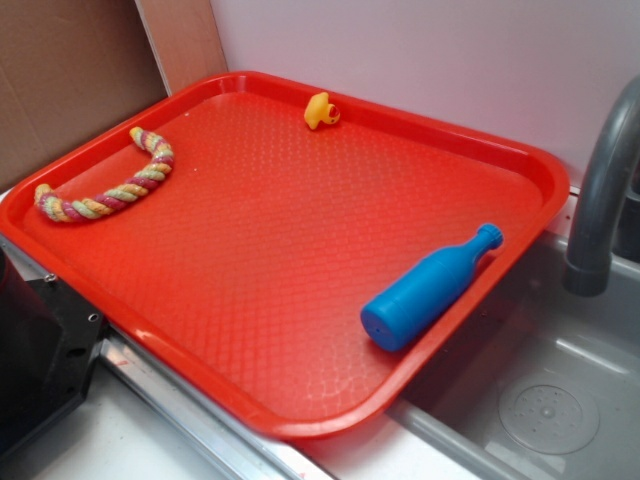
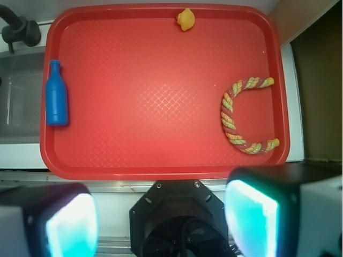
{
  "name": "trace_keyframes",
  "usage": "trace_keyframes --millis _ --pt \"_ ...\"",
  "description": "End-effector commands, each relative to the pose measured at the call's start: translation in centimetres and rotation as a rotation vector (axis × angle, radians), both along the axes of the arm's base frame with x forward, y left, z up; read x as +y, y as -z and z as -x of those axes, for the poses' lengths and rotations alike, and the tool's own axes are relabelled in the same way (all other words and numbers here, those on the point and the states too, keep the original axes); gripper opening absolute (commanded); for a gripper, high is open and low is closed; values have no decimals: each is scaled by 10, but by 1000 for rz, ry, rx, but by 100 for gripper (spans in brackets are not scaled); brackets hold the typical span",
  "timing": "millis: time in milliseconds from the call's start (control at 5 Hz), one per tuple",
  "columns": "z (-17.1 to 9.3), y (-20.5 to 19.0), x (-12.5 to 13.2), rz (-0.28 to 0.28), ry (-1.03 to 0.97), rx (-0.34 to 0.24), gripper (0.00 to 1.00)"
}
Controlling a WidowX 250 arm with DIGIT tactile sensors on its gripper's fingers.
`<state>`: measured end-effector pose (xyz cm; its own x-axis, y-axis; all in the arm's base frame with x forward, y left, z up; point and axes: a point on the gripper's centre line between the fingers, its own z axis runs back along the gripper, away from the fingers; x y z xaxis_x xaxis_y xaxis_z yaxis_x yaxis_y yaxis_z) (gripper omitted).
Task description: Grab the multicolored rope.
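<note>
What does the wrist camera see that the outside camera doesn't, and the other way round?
Only the wrist view shows the robot's own claw, its two glowing fingers spread apart with nothing between them. Only the exterior view shows the round sink drain. Both show the red plastic tray, the pastel twisted rope, the blue plastic bottle, the small yellow toy and the grey tap.

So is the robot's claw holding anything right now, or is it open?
Gripper: open and empty, its fingers spread wide apart, off the red plastic tray. The curved pastel twisted cotton rope lies untouched on the tray.
</note>
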<state>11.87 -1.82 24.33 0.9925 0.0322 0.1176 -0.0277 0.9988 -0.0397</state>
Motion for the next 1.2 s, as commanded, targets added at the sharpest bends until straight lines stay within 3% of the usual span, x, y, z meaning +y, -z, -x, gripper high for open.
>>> trace_keyframes --millis 0,200,400,800,1000 --pt "0 0 0 0 0 0 100" --pt "-15 35 42 -23 32 -20 100" --pt "-43 54 86 -32 77 -96 100" --pt "-47 155 116 29 137 -10 100" --pt "-43 181 124 5 33 27 100"
